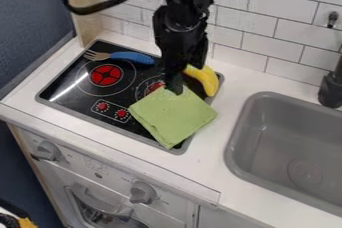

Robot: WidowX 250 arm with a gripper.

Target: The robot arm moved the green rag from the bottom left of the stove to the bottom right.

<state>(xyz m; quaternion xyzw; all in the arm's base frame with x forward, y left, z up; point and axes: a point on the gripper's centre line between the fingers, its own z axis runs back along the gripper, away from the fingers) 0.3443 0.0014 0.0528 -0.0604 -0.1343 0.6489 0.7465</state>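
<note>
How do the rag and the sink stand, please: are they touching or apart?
Apart. The camera view shows a strip of white counter between the rag and the sink.

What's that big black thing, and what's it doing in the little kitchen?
That's a robot arm, a machine a bit like your arm. The one picture looks down at a slant, and the arm comes in from the top. Its gripper, a sort of hand, is at the top of a green rag; I can't tell if it's holding it. The rag lies over the stove's bottom right part. A blue-handled fork and a yellow banana are there too. The gray sink is beside it.
</note>
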